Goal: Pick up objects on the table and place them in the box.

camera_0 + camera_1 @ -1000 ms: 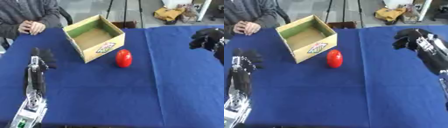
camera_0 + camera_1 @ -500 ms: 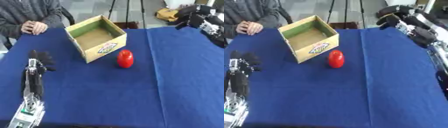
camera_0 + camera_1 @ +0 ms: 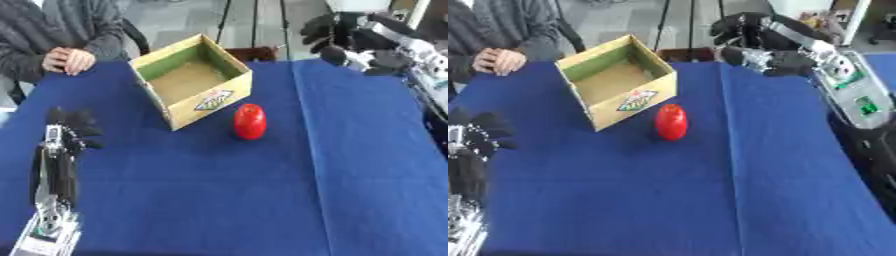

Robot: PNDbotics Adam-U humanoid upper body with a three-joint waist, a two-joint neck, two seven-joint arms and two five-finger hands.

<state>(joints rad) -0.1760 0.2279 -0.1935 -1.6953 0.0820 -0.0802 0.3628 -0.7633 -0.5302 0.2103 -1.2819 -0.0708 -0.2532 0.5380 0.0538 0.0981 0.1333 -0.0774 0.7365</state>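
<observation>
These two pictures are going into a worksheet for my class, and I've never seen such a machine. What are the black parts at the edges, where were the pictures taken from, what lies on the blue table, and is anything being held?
Both pictures come from one stereo camera in a humanoid robot's head, looking down at its work, so they show the same moment almost identically. The black parts are the robot's own arms and hands, steered by a person. The left hand is raised over the near left part of the table, fingers about level, holding nothing. The right hand is raised above the far right edge with curled fingers, and nothing shows in it either. On the blue table stands an open cardboard box, empty as far as can be seen. Just beside its right corner a red rounded object stands upright; it may be a tomato or a toy. It is meant to go into the box.
</observation>
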